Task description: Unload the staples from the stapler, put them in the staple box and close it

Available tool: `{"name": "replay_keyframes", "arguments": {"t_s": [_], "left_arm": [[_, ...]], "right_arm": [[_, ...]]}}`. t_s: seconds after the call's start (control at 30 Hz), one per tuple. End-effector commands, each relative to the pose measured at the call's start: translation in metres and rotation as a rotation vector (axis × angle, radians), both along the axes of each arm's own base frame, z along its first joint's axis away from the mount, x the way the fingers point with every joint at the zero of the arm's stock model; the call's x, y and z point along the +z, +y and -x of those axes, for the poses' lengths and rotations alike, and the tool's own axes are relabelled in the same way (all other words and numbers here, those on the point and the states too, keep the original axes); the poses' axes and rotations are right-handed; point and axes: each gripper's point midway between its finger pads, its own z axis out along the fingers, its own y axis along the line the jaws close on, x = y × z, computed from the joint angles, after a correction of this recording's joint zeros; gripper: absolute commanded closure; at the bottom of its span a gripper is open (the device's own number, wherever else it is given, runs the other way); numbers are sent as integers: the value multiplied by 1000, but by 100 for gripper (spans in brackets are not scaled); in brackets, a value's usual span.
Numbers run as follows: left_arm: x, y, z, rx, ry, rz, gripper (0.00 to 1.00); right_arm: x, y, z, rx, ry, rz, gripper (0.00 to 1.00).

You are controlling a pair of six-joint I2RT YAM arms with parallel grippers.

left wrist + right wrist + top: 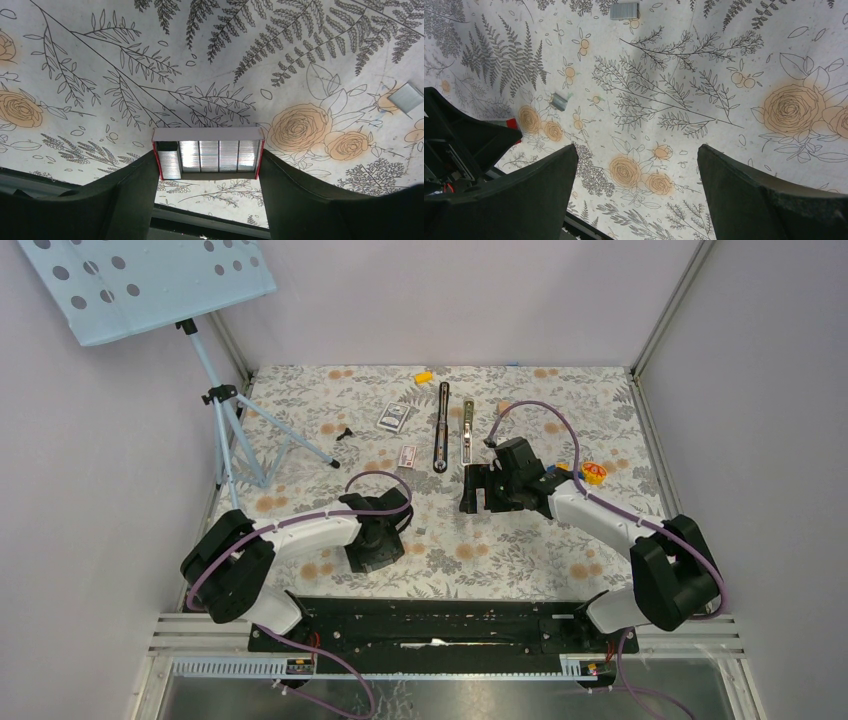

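Note:
The stapler lies opened flat at the back middle of the table, its black arm beside the arm with the silver rail. My left gripper is shut on a small open red-edged box filled with rows of silver staples. A loose staple block lies on the cloth to its right. My right gripper is open and empty, low over the cloth just in front of the stapler. Two loose staple strips show in the right wrist view, one far and one nearer.
A printed blue box, a small red box, a tiny black clip and a yellow piece lie left of the stapler. A yellow-red object lies by the right arm. A tripod stand stands at the left.

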Motion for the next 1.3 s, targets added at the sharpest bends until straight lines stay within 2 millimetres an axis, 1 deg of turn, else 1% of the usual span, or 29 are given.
{"name": "replay_keyframes", "arguments": {"t_s": [0.0,0.23,0.37,0.5,0.7,0.83,0.97,1.1,1.2,1.27], "left_arm": [[-12,-2,-4,-1,-26,-2,29],[-11,-5,-7,-38,-36,-14,31],[-11,-10,-8,-63,-42,-12,32],[-12,-19,-4,-98,-32,-7,32],[-11,-38,2,-171,-25,-1,32],[-7,-55,0,-232,-33,8,33],[-5,-69,-2,-289,-34,12,33],[-4,-80,-4,-321,-32,20,34],[-4,-91,-8,-351,-35,20,34],[-2,-101,-13,-371,-44,28,34]], "right_arm": [[8,-1,-10,-19,-38,10,4],[9,-4,-12,-38,-46,18,4],[15,-8,-14,-59,-69,21,4],[23,-13,-19,-97,-109,24,4],[39,-17,-24,-141,-165,2,4],[53,-32,-30,-238,-225,13,4],[69,-61,-33,-388,-296,48,3],[85,-86,-30,-485,-355,45,3],[91,-101,-28,-536,-372,47,3],[91,-107,-26,-555,-372,49,3]]}}
